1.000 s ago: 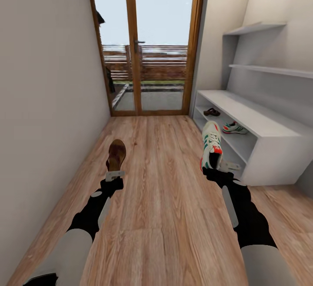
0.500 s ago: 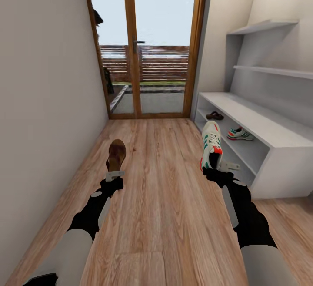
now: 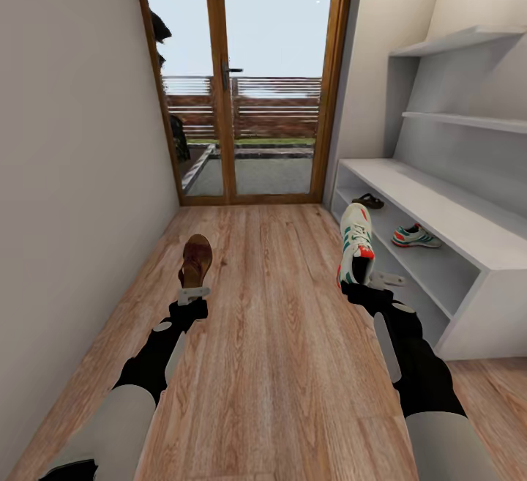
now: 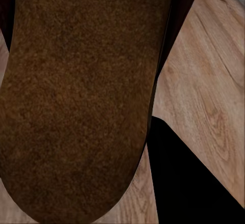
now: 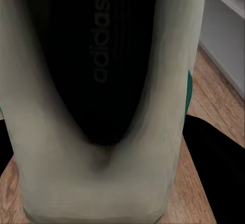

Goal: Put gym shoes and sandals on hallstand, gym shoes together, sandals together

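Shoes number four: left gripper (image 3: 193, 293) clamps one sandal (image 3: 196, 260), right gripper (image 3: 362, 287) one sneaker (image 3: 356, 242); one sandal (image 3: 367, 201) and one sneaker (image 3: 416, 236) sit in the rack (image 3: 439, 206).

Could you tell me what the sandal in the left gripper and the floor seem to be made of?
The sandal: probably leather or suede; in the left wrist view its surface is matte, mottled brown with a fine grain. The floor: apparently wood or wood-look laminate; it shows long planks with grain lines and a soft sheen.
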Motion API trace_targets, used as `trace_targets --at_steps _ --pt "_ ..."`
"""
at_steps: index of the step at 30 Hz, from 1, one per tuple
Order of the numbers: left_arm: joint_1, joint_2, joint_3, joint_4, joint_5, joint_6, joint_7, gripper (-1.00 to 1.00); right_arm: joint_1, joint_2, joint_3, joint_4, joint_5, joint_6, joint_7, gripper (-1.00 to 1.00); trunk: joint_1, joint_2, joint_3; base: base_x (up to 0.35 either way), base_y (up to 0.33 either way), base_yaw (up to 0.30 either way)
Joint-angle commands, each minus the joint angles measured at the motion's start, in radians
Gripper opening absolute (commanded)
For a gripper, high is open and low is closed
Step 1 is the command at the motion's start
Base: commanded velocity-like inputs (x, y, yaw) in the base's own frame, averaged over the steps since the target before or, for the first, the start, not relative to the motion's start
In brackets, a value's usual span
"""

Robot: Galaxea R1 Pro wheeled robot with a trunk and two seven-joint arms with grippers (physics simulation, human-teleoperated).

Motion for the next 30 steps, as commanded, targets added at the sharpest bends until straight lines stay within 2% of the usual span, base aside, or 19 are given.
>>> trace_targets --at_steps 1,30 --pt "0.000 -0.002 0.006 -0.002 -0.013 0.005 -0.006 -1.00 -0.001 0.001 -0.001 -0.001 -0.008 0.004 -0.006 -1.00 0.000 0.000 -0.001 0.344 0.000 0.000" --pt "0.000 -0.002 0.006 -0.002 -0.013 0.005 -0.006 -1.00 -0.001 0.001 -0.001 -0.001 0.001 0.004 -0.007 -1.00 0.000 0.000 -0.001 0.344 0.001 0.000"
